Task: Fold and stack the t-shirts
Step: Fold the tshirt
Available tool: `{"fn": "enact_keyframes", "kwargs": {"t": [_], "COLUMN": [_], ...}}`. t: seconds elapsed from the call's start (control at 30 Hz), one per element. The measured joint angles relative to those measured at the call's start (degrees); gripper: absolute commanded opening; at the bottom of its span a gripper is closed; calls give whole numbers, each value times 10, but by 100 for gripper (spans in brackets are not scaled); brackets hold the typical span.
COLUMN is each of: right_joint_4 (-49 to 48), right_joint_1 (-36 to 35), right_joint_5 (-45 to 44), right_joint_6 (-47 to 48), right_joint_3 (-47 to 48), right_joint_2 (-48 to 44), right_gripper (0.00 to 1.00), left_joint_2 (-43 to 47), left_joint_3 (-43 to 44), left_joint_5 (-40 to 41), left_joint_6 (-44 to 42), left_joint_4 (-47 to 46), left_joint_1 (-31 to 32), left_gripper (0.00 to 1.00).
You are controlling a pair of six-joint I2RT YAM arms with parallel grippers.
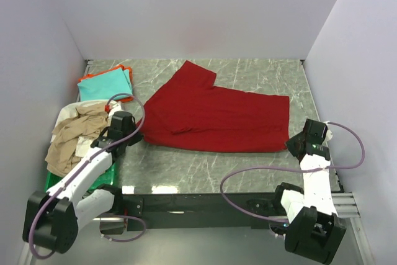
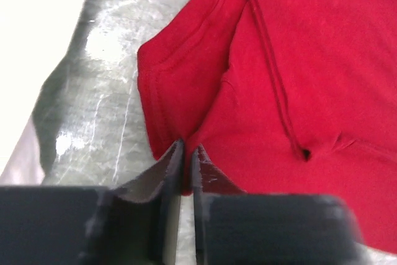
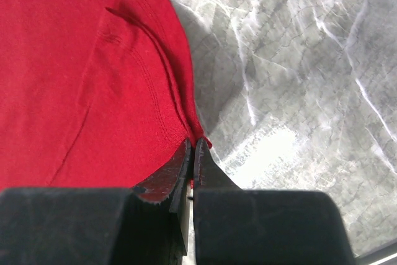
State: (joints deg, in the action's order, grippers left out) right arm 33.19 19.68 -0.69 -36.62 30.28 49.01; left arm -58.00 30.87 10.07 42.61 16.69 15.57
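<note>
Green tray (image 1: 49, 181) at the near left, a crumpled beige shirt (image 1: 74, 134) heaped in it beside a white shirt (image 1: 67, 113). Behind it, a teal shirt (image 1: 105, 85) lies folded on an orange shirt (image 1: 93, 76). The red shirt (image 1: 217, 116) lies mid-tabletop (image 1: 186, 166). The left claw (image 2: 188, 159), arm low, pinches its near-left corner, and the right claw (image 3: 192, 153) pinches the near-right corner.

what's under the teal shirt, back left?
An orange shirt: only its edges show past the teal shirt. The rest of it, and anything lower in the stack, is covered.
</note>
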Motion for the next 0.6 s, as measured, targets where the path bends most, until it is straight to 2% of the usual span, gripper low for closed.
{"fn": "enact_keyframes", "kwargs": {"t": [0.03, 0.1, 0.13, 0.17, 0.37, 0.47, 0.6], "right_joint_4": [0, 0, -1, -2, -10, -21, -42], "right_joint_1": [0, 0, 0, 0, 0, 0, 0], "right_joint_5": [1, 3, 4, 7, 16, 9, -5], "right_joint_6": [0, 0, 0, 0, 19, 31, 35], "right_joint_3": [0, 0, 0, 0, 15, 25, 35], "right_joint_2": [-3, -4, -2, 0, 43, 52, 53], "right_gripper": [0, 4, 11, 16, 44, 49, 50], "left_joint_2": [12, 27, 35, 41, 63, 62, 44], "left_joint_3": [-2, -4, -4, -4, -4, -5, -4], "left_joint_5": [5, 17, 23, 29, 44, 46, 47], "left_joint_6": [4, 12, 16, 16, 21, 19, 18], "left_joint_4": [5, 10, 13, 16, 18, 14, -6], "left_joint_1": [0, 0, 0, 0, 3, 24, 86], "left_gripper": [34, 44, 53, 56, 57, 56, 53]}}
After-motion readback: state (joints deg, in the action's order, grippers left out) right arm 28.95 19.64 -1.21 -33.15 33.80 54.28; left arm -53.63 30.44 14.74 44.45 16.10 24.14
